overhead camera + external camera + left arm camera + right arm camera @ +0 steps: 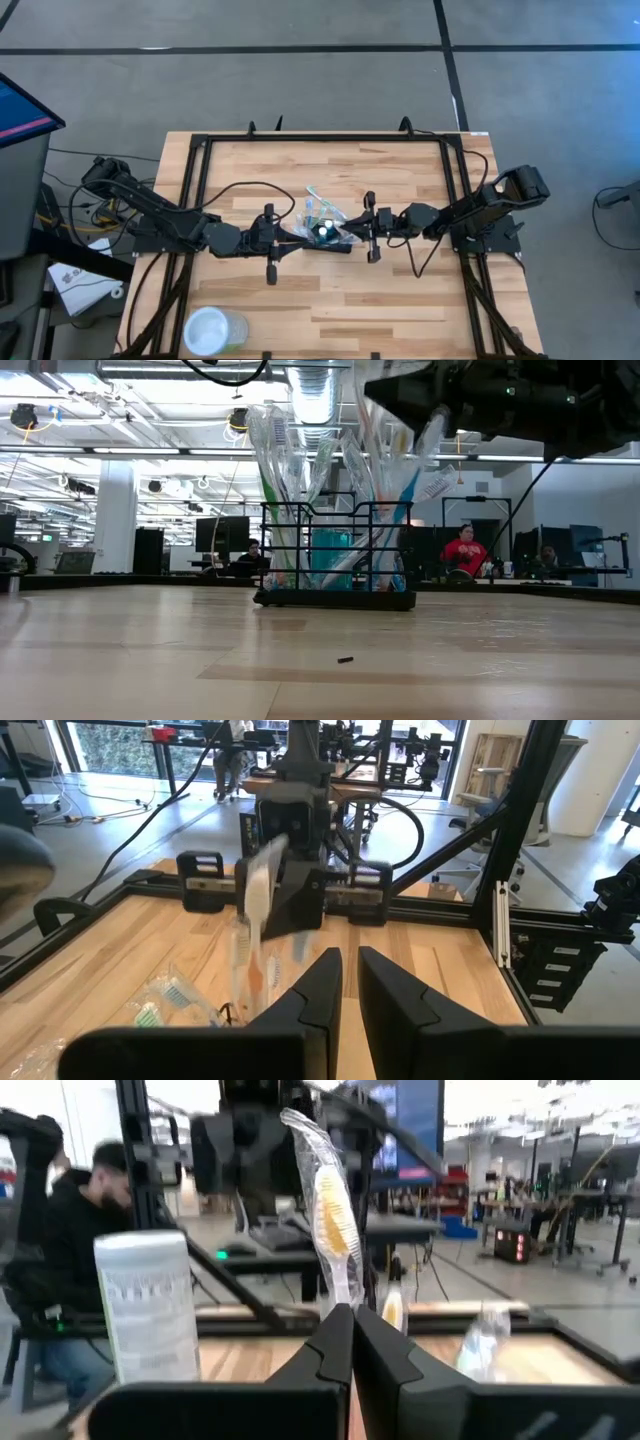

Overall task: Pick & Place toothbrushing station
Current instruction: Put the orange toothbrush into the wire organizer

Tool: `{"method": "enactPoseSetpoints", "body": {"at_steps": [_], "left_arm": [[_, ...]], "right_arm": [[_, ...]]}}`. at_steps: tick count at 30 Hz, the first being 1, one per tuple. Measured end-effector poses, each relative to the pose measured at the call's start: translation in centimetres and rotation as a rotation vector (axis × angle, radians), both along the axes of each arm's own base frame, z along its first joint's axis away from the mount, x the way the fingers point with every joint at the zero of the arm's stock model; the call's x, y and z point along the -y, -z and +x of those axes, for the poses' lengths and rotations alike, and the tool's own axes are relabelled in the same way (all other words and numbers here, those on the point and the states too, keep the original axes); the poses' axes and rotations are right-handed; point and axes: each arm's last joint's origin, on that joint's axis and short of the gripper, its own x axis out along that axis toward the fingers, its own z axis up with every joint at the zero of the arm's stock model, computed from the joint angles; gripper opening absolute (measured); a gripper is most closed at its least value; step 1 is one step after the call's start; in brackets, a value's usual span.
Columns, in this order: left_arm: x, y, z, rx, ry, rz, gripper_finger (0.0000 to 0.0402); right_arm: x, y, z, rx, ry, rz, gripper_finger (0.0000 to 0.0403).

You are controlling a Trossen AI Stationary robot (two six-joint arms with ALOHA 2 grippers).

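Observation:
The toothbrushing station (335, 555), a black wire caddy, stands on its base at the table's middle (322, 232) with several wrapped toothbrushes upright in it. My right gripper (352, 1325) is above the caddy on its right side, shut on a wrapped toothbrush with a yellow head (325, 1210); the low view shows this toothbrush (432, 425) too. My left gripper (347, 982) faces it from the caddy's left, with a narrow gap between its fingers and nothing in it. A wrapped toothbrush (165, 1000) leans out of the caddy. My right gripper pinches the wrapped toothbrush by its lower part (345, 1302) between its two shut fingers. The fingers come about level from the table's right and lie across the toothbrush. It stands up from the fingertips, head up, tilted a little, clear of the table.
A white round canister with a white top (215, 330) stands near the table's front left corner and shows as the canister (145, 1315) in the right wrist view. A black frame (320, 138) runs round the table. A small dark bit (345, 659) lies on the wood. People (465, 550) sit beyond the table.

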Motion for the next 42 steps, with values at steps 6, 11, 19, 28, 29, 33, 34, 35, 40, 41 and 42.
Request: {"method": "enactPoseSetpoints", "body": {"at_steps": [6,11,19,28,29,33,34,35,40,41,42], "left_arm": [[0.0,0.0,0.0,0.000,0.000,0.000,0.0030],[0.0,0.0,0.0,0.000,0.000,0.000,0.0030],[-0.9,0.0,0.4,0.001,-0.034,-0.001,0.0030],[-2.4,0.0,1.0,0.000,-0.047,-0.009,0.0030],[-2.6,0.0,1.1,0.001,-0.043,-0.011,0.0030],[-3.3,-0.1,1.3,0.003,-0.023,-0.020,0.0030],[-3.4,-0.1,1.4,0.003,-0.018,-0.022,0.0030],[-3.5,-0.1,1.4,0.004,-0.014,-0.024,0.0030],[-4.1,-0.1,1.6,0.009,-0.026,-0.027,0.0030],[-4.2,-0.2,1.6,0.011,-0.030,-0.027,0.0030],[-4.3,-0.2,1.7,0.013,-0.033,-0.028,0.0030]], "right_arm": [[-0.2,0.3,0.0,-0.035,-0.007,-0.004,0.0000],[-0.2,0.6,0.0,-0.061,-0.007,0.000,0.0000],[-0.1,0.8,0.1,-0.083,-0.006,0.007,0.0000],[0.1,0.9,-0.2,-0.170,-0.001,0.049,0.0000],[0.1,0.8,-0.3,-0.182,-0.003,0.046,0.0000],[0.2,0.3,-0.9,-0.231,-0.002,0.039,0.0000],[0.2,0.1,-1.1,-0.239,-0.002,0.038,0.0000],[0.2,-0.1,-1.2,-0.244,-0.002,0.037,0.0000],[0.2,-0.8,-1.9,-0.267,-0.007,0.040,0.0002],[0.2,-0.8,-2.1,-0.282,-0.006,0.038,0.0004],[0.3,-0.8,-2.2,-0.302,-0.004,0.043,0.0008]]}}
